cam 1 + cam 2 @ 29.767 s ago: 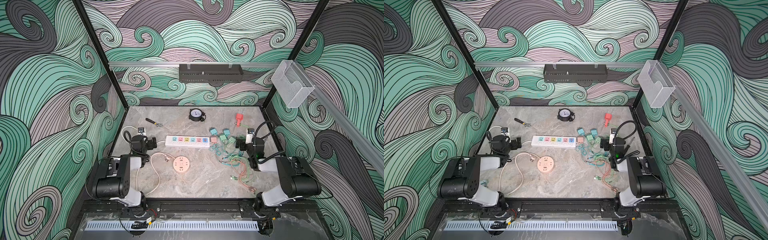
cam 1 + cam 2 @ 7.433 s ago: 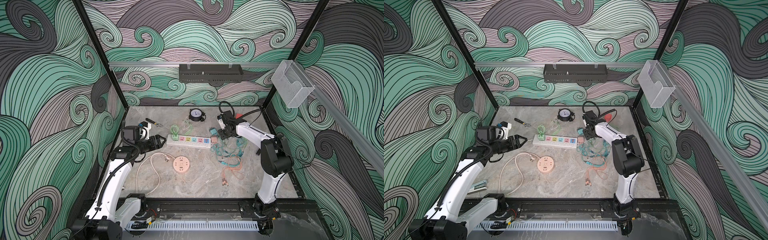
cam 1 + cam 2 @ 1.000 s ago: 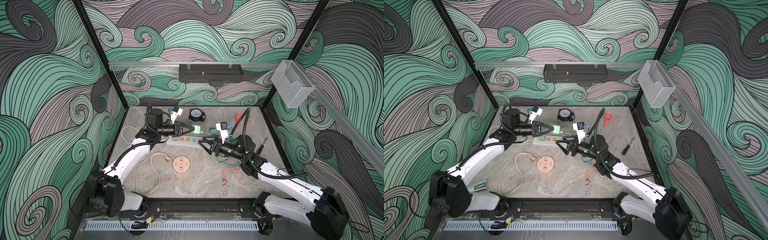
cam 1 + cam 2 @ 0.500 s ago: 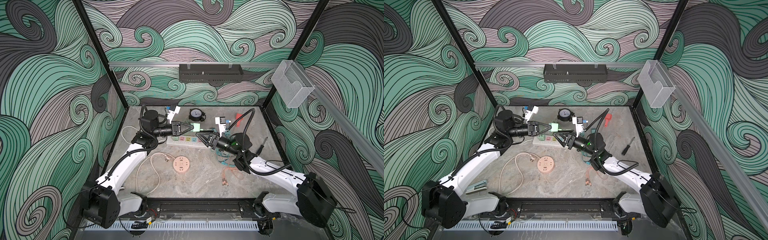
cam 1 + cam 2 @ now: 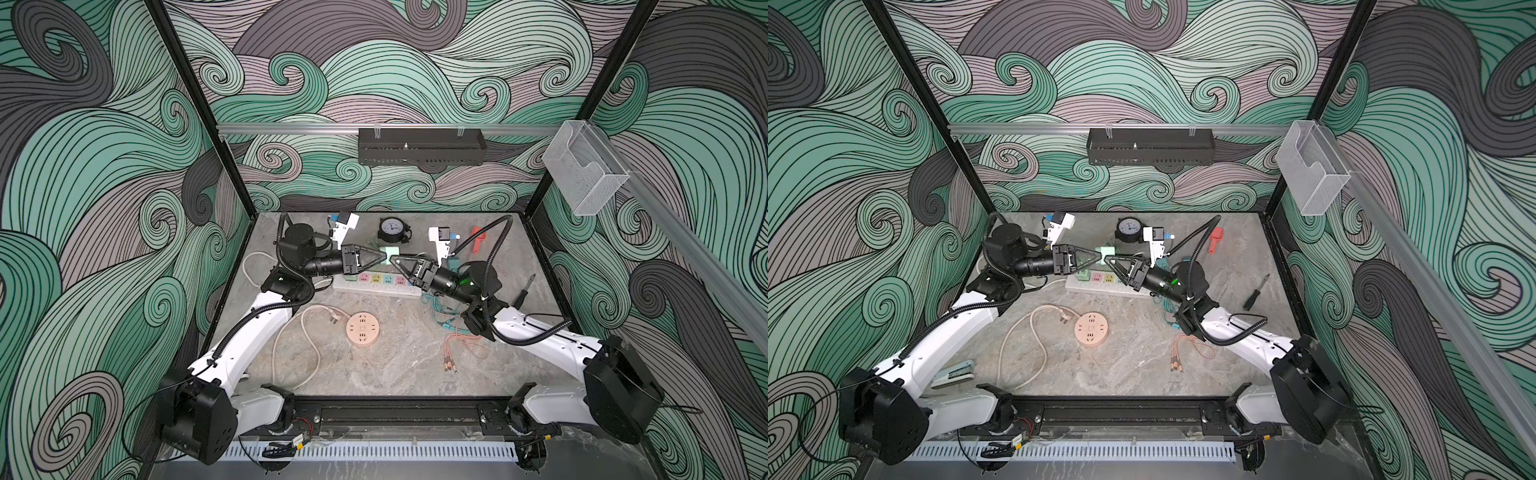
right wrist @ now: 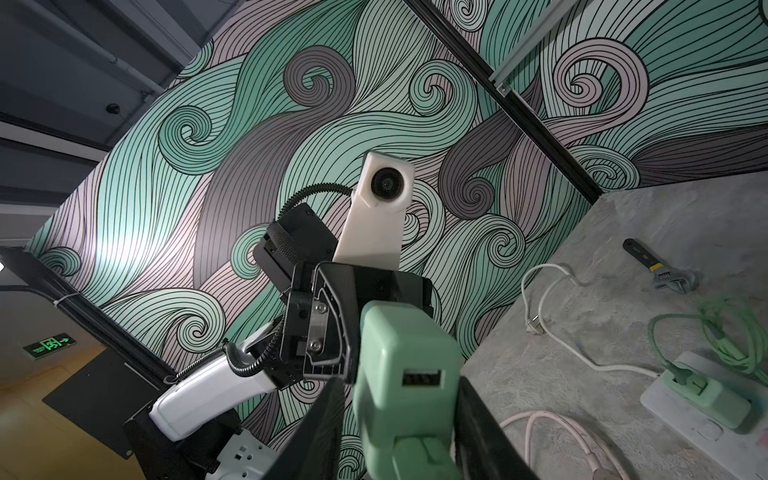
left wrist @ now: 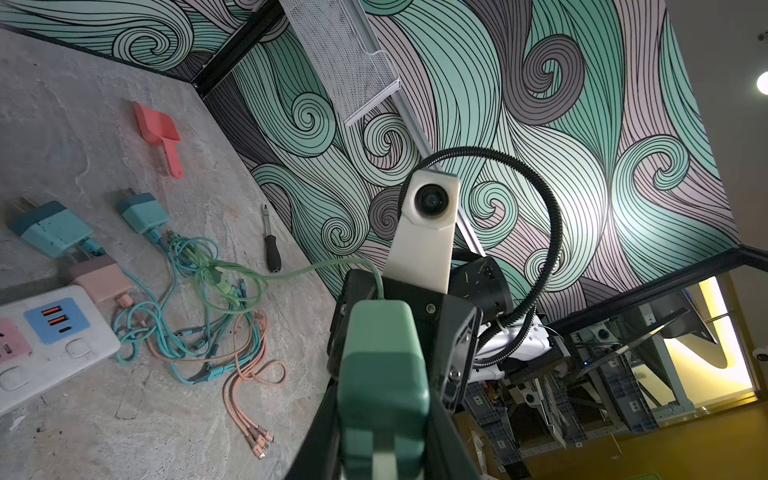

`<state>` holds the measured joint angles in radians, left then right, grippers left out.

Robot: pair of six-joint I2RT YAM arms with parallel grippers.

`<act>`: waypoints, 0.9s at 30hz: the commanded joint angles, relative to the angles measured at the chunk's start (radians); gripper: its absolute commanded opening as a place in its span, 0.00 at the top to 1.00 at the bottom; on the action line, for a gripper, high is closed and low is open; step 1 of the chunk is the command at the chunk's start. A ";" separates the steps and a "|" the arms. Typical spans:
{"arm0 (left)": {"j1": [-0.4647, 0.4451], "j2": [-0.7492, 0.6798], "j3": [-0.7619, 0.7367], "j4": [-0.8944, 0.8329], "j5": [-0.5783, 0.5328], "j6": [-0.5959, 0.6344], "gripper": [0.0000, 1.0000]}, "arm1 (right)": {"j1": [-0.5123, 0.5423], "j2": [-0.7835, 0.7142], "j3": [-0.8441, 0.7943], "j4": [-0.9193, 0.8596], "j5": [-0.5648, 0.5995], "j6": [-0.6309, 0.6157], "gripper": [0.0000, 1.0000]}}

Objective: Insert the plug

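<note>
The left hand grips the plug above the power strip; the right hand is still closing on it. Release the left only once the right holds firm.

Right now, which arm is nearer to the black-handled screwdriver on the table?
Right. The right arm has its wrist joint beside the screwdriver, on its left in a top view, without touching it. The left arm is across the table, at the far end of the white power strip.
</note>
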<state>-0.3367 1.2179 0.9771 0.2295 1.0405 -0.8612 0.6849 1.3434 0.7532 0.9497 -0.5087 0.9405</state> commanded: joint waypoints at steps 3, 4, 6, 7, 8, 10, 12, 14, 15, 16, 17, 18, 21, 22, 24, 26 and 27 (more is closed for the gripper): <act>-0.008 -0.015 0.006 0.005 0.008 0.002 1.00 | -0.003 -0.020 0.035 0.003 -0.016 -0.042 0.67; -0.008 -0.016 0.006 0.002 0.007 0.005 1.00 | -0.003 -0.027 0.034 -0.016 -0.015 -0.056 0.69; -0.008 -0.014 0.007 -0.008 0.003 0.010 1.00 | -0.004 -0.047 0.034 -0.050 -0.010 -0.081 0.73; -0.008 -0.013 0.009 -0.017 0.001 0.015 1.00 | -0.003 -0.056 0.035 -0.069 -0.008 -0.096 0.76; -0.006 -0.011 0.011 -0.026 0.000 0.020 1.00 | -0.003 -0.066 0.040 -0.096 -0.007 -0.115 0.79; -0.006 -0.010 0.019 -0.053 -0.003 0.034 0.93 | -0.003 -0.084 0.050 -0.153 -0.002 -0.152 0.81; -0.004 -0.010 0.027 -0.092 -0.013 0.055 0.75 | -0.004 -0.099 0.065 -0.221 0.001 -0.199 0.84; -0.002 -0.016 0.034 -0.141 -0.028 0.085 0.57 | -0.008 -0.115 0.088 -0.309 0.001 -0.260 0.85; 0.003 -0.020 0.034 -0.158 -0.034 0.093 0.52 | -0.013 -0.120 0.101 -0.346 0.000 -0.281 0.85; 0.005 -0.027 0.034 -0.175 -0.041 0.104 0.48 | -0.019 -0.123 0.116 -0.383 -0.004 -0.309 0.86; 0.013 -0.035 0.033 -0.193 -0.050 0.113 0.46 | -0.027 -0.126 0.128 -0.415 -0.008 -0.329 0.87; 0.022 -0.043 0.033 -0.211 -0.054 0.121 0.45 | -0.037 -0.126 0.139 -0.439 -0.015 -0.344 0.88; 0.049 -0.071 0.030 -0.271 -0.070 0.150 0.40 | -0.075 -0.121 0.180 -0.507 -0.040 -0.388 0.89; 0.060 -0.083 0.028 -0.294 -0.074 0.162 0.39 | -0.088 -0.115 0.200 -0.536 -0.053 -0.405 0.89; 0.082 -0.104 0.023 -0.335 -0.082 0.184 0.38 | -0.111 -0.103 0.247 -0.602 -0.073 -0.444 0.90; 0.108 -0.126 0.016 -0.387 -0.095 0.213 0.38 | -0.130 -0.088 0.305 -0.682 -0.088 -0.494 0.90; 0.120 -0.137 0.013 -0.417 -0.104 0.229 0.38 | -0.137 -0.082 0.332 -0.717 -0.090 -0.517 0.90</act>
<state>-0.2443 1.1172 0.9813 -0.0834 0.9668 -0.7036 0.5636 1.2537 1.0115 0.3374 -0.5568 0.5282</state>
